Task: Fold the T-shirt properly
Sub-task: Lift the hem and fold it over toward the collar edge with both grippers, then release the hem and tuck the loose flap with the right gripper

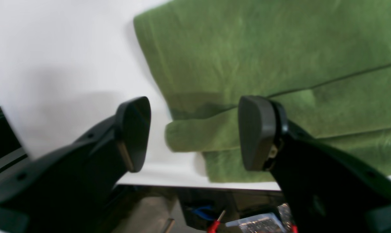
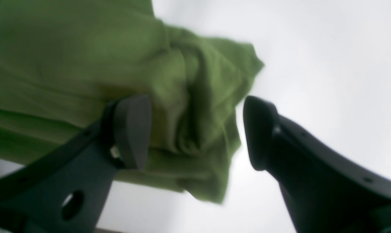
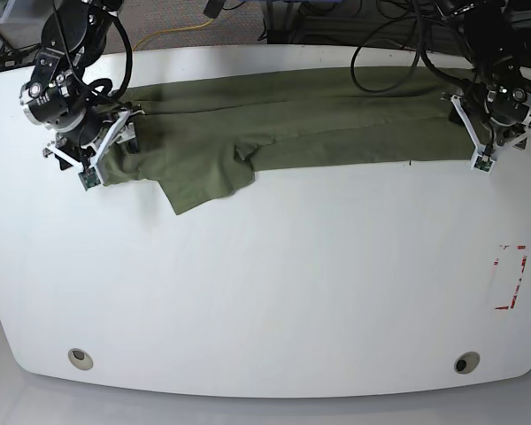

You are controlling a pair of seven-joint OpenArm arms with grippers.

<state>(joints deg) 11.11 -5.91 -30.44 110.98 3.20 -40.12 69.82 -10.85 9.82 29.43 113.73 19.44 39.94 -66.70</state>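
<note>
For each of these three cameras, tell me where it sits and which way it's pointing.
Left wrist: sits behind the left gripper, looking past its open jaws at the T-shirt by the table edge.
Right wrist: sits behind the right gripper, jaws open, facing a bunched shirt end.
Base: overhead, looking down on the whole table; both arms show at the shirt's two ends.
Shared: every view shows the green shirt on the white table.

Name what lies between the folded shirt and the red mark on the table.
Nothing: in the base view, only bare white table separates the shirt from the red mark.
</note>
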